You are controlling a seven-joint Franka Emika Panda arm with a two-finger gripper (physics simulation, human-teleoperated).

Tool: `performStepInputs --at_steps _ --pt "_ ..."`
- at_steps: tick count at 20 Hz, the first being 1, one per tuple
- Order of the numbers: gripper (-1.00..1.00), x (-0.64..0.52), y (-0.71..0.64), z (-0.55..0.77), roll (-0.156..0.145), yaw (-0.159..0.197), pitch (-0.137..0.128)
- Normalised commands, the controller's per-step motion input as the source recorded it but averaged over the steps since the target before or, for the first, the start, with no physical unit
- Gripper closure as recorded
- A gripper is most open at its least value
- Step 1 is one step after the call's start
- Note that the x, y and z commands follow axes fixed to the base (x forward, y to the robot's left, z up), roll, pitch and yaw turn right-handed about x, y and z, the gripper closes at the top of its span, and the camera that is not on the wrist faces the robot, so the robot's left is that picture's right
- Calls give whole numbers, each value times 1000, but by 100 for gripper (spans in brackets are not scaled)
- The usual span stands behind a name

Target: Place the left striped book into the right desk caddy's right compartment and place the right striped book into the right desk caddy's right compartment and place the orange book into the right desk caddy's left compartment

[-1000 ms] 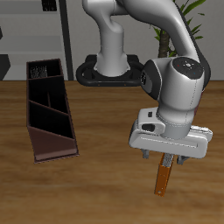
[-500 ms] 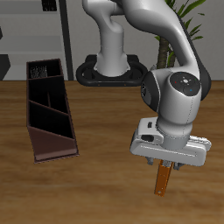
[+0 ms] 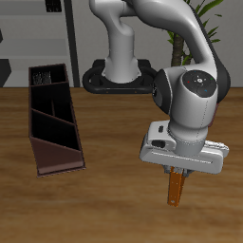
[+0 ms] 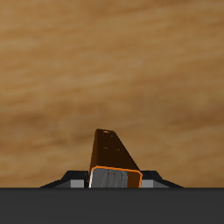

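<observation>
Hanging from the gripper (image 3: 177, 172) in the exterior view, the orange book (image 3: 175, 188) stands upright near the tabletop's (image 3: 114, 199) front edge, jaws clenched on its upper end, well apart from the left desk caddy toward the other side edge. Seen from the wrist, the book (image 4: 115, 159) juts out between the fingers (image 4: 74, 181) above bare wood.

Orange book (image 3: 175, 189) in claw (image 3: 177, 171), caddy (image 3: 53, 121) well apart
</observation>
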Motion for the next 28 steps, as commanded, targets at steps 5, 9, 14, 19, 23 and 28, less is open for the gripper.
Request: performStepInputs --at_steps 5,9,14,19,23,28 --pt "100 -343 -201 776 3 57 -97" --pt "100 -456 -379 944 -17 70 -89" --pt "100 -289 -429 558 6 132 -57" --pt "100 -205 -544 361 -32 43 -27" --pt "100 -449 -582 313 -74 -19 -18" --pt "100 -553 -402 199 86 78 16"
